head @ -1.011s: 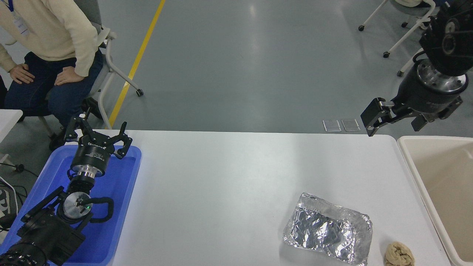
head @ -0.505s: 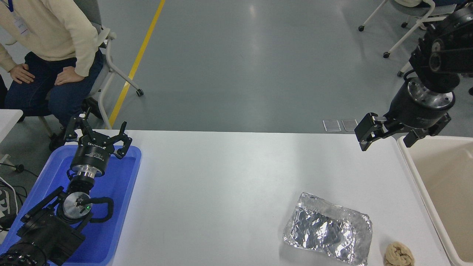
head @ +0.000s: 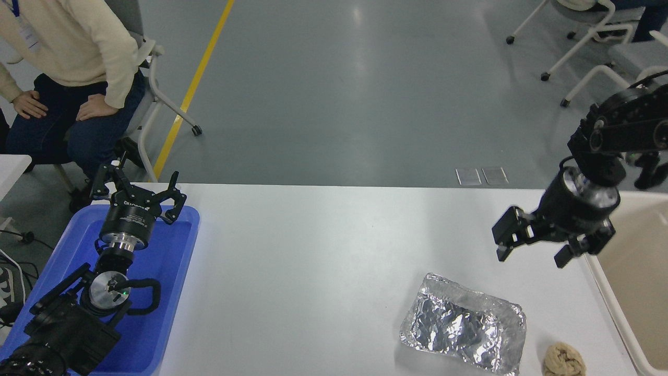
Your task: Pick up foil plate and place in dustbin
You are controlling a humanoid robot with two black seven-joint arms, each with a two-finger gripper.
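Foil plate (head: 463,330) free; dustbin (head: 632,292) (cut off by frame)

The dustbin (head: 634,292) and tan ball (head: 562,360) are cut off by edges.

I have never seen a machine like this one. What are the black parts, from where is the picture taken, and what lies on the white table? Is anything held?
The black parts are a robot's two arms, each ending in a gripper. The camera sits high on the robot's side and looks down over the white table. The left gripper is parked, open, over a blue tray. The right gripper hangs open above the table, holding nothing. Below it in the picture lies the foil plate, shiny and wrinkled, with a small tan ball beside it. At the right edge is the beige dustbin. A person sits beyond the table's far left corner.
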